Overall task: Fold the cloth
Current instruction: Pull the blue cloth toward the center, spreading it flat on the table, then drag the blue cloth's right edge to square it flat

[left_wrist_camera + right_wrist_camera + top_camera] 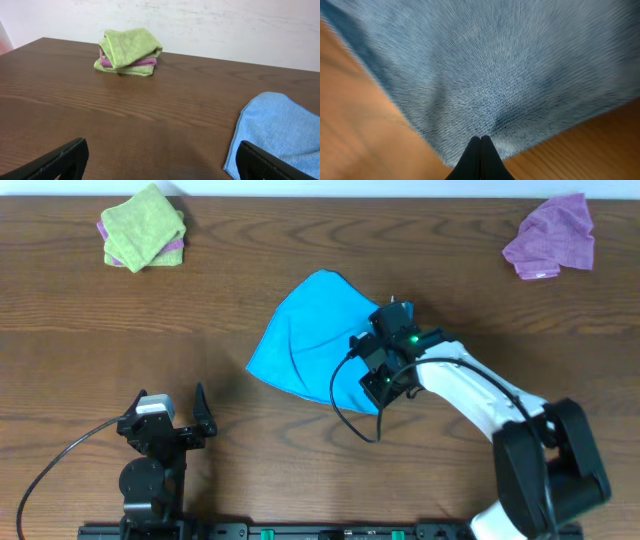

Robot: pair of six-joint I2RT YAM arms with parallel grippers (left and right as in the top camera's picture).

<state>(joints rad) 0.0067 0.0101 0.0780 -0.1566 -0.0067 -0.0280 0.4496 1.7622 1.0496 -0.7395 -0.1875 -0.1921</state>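
The blue cloth (312, 335) lies spread on the wooden table near its middle, its right part under my right arm. My right gripper (386, 376) sits at the cloth's lower right edge. In the right wrist view the fingers (481, 141) are pressed together, pinching the blue cloth (495, 65), which puckers at their tips near a corner. My left gripper (170, 418) rests at the front left, open and empty, apart from the cloth. In the left wrist view its fingers (162, 165) are spread wide, with the blue cloth (287, 130) to the right.
A folded stack of green and pink cloths (143, 227) sits at the back left and also shows in the left wrist view (129, 52). A crumpled purple cloth (552, 237) lies at the back right. A black cable (345, 405) loops by the right arm.
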